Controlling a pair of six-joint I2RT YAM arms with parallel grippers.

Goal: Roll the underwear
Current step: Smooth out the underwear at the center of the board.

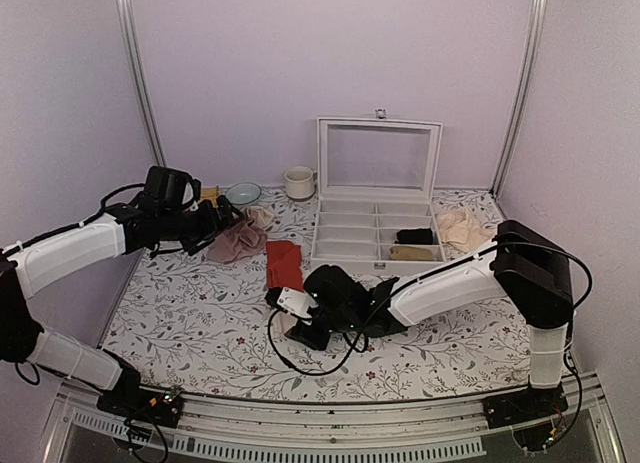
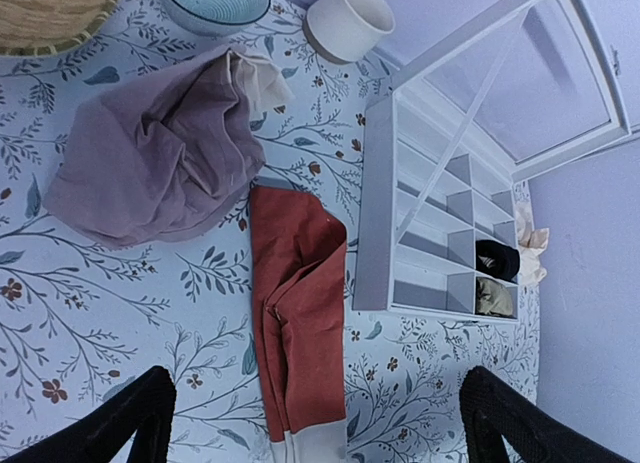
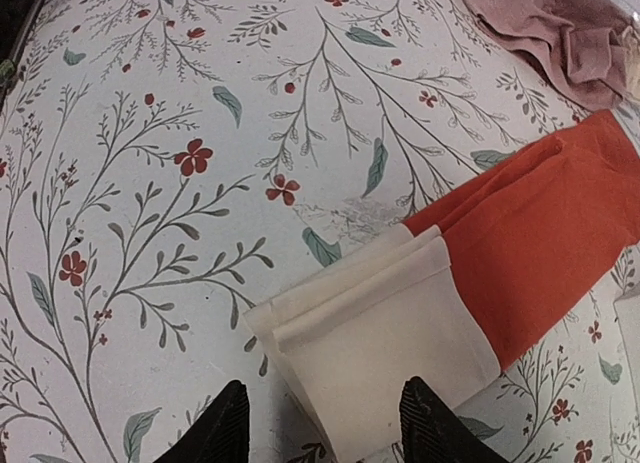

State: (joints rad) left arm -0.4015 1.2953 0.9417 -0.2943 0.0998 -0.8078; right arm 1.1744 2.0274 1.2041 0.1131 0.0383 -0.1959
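One underwear [image 1: 284, 264], one pink cloth [image 1: 237, 243], one beige cloth [image 1: 462, 228]. One bowl [image 1: 243, 193], one mug [image 1: 298, 183], one box [image 1: 378, 124] (two rolls [image 1: 415, 236] at its four o'clock).

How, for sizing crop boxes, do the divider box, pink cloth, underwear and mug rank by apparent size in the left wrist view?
1. divider box
2. pink cloth and underwear: too close to rank, since the frame edge crops the underwear
3. mug, partly cropped

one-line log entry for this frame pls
stage: pre-roll | underwear: folded strip, flat, unrolled | right gripper: open at waistband end | left gripper: open, near pink cloth
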